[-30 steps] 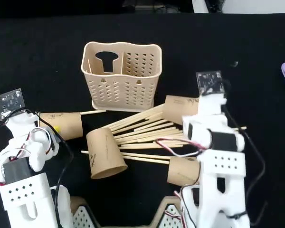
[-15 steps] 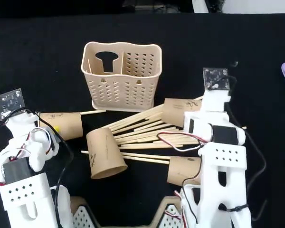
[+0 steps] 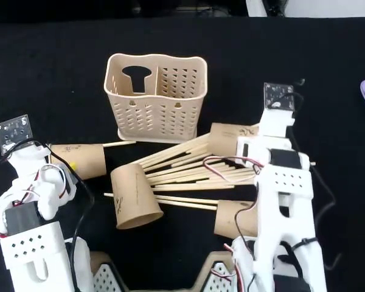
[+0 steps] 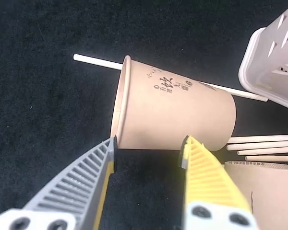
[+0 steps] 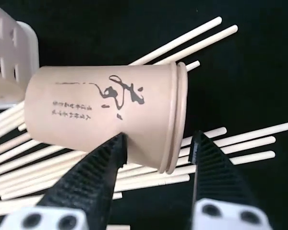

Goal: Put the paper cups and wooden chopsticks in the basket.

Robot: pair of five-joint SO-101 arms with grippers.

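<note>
Right gripper [image 5: 159, 139] has advanced over paper cup [image 5: 105, 112].

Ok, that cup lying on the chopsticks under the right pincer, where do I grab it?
Probably across the side wall near the middle, from straight above. The cup lies on its side on the chopsticks, rim away from the basket. The open right pincer is lined up along its length, so roll the wrist first.
</note>
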